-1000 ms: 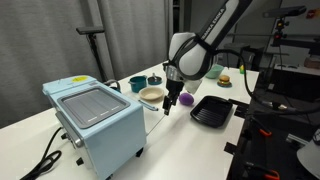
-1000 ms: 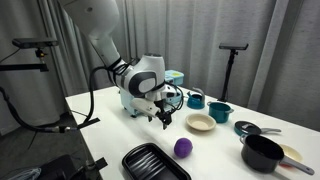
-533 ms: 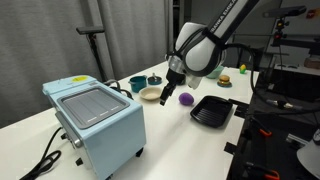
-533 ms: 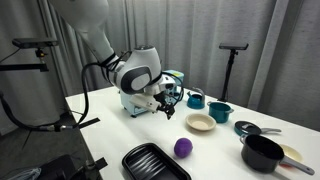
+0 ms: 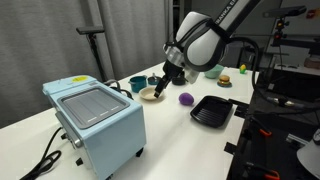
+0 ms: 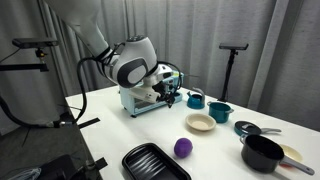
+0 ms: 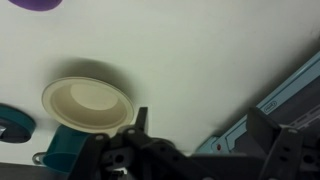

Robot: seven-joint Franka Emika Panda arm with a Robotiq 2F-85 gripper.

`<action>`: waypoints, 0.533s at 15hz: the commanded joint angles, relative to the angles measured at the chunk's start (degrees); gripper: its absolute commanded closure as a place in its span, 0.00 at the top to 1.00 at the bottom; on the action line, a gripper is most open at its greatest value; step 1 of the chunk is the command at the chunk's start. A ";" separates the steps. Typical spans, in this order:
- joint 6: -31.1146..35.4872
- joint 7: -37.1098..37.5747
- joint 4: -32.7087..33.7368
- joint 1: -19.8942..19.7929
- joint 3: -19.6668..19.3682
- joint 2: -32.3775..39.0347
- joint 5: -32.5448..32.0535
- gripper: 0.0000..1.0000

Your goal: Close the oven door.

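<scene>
The light blue oven (image 5: 95, 125) stands on the white table (image 5: 170, 140), with a grey panel on its upper face. It also shows behind the arm in an exterior view (image 6: 145, 98) and at the right edge of the wrist view (image 7: 292, 88). I cannot tell how its door stands. My gripper (image 5: 160, 88) hangs above the table between the oven and a beige bowl (image 5: 150, 94); it also shows in an exterior view (image 6: 168, 97). In the wrist view its fingers (image 7: 200, 130) are apart and empty.
A purple ball (image 5: 186, 99) and a black tray (image 5: 212, 110) lie near the table's front. Teal cups (image 6: 219, 112) and a black pot (image 6: 263, 153) stand beyond the bowl (image 6: 200, 123). The oven's cable (image 5: 45, 155) trails off its side.
My gripper has risen and moved away from the purple ball, toward the bowl and the oven. The objects on the table have not moved.
</scene>
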 commanded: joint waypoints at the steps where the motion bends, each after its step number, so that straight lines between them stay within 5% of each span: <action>1: -0.86 -1.78 -2.16 -0.72 1.26 -4.39 1.12 1.00; 8: -2.72 -1.30 -3.19 -0.06 0.99 -8.20 0.87 1.00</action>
